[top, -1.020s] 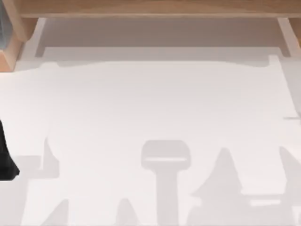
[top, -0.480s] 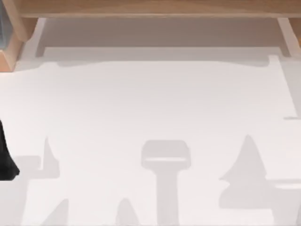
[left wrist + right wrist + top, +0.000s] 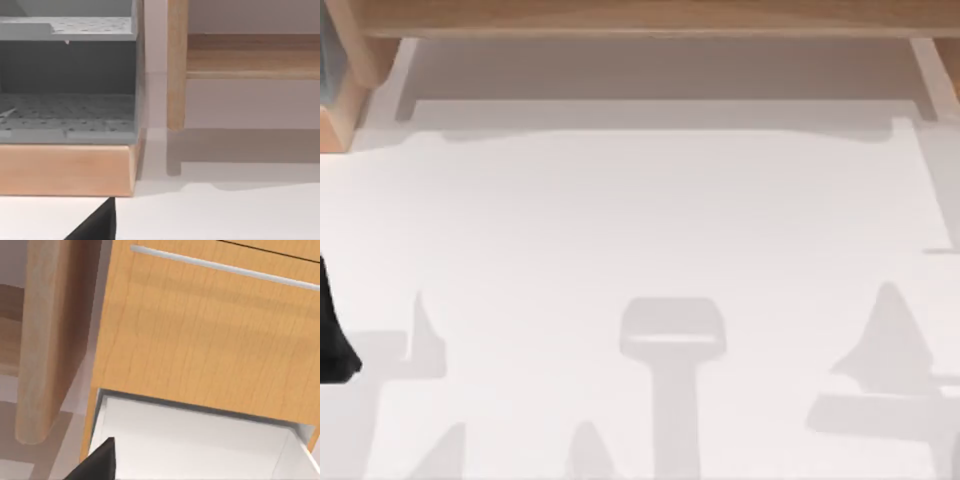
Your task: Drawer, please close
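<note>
White tabletop (image 3: 640,220) under a wooden shelf spans the top view, left arm (image 3: 332,330) parked at its left edge, claw state untellable; the left wrist view faces a grey organiser (image 3: 67,85); the right wrist view shows the rigid, smooth-sliding drawer (image 3: 200,440) open beneath a wooden cabinet front (image 3: 210,340), best pushed flat on its face.

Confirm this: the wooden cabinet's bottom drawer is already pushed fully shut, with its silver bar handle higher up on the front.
Not quite. The right wrist view shows the bottom drawer pulled open, its white interior exposed below the wooden cabinet front. The silver bar handle does sit higher up on the front, as you said. Closing is not yet done.
</note>
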